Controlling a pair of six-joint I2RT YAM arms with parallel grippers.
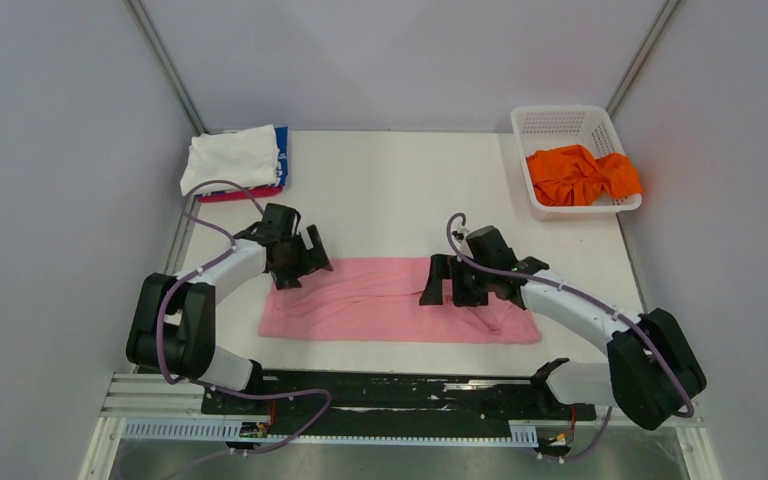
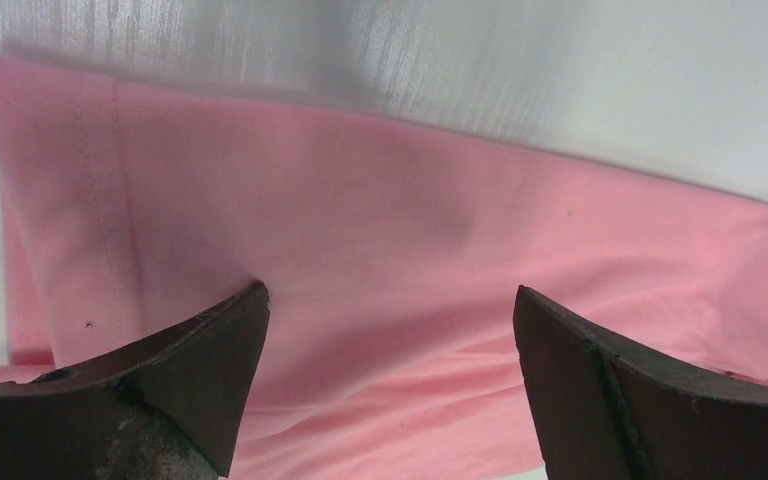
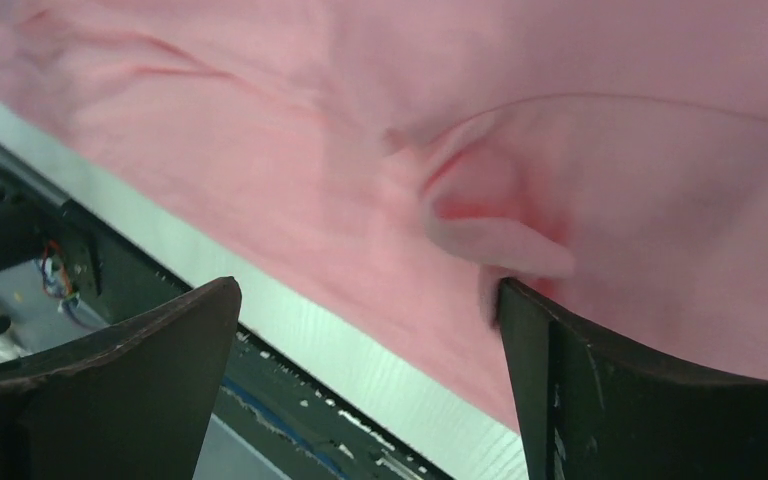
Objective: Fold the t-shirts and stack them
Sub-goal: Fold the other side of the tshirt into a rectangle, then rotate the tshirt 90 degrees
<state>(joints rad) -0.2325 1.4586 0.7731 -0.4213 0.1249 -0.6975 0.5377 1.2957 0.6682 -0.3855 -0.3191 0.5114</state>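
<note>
A light pink t-shirt [image 1: 380, 300] lies folded into a long flat band across the near middle of the table. My left gripper [image 1: 303, 265] hovers open over its far-left corner; in the left wrist view the pink cloth [image 2: 360, 200] fills the space under the spread jaws [image 2: 390, 292]. Over the band's right part my right gripper [image 1: 447, 290] stands open too. In the right wrist view [image 3: 368, 285] one finger [image 3: 560, 380] sits beside a raised pucker in the pink shirt [image 3: 560, 100]. Neither gripper holds cloth. An orange t-shirt [image 1: 580, 175] lies crumpled in the basket.
At the back left corner sits a stack of folded t-shirts: white [image 1: 230, 158] on top, with blue [image 1: 282, 150] and magenta [image 1: 225, 194] edges showing beneath. The white lattice basket [image 1: 570, 120] stands at the back right. A black rail [image 1: 400, 385] runs along the near table edge.
</note>
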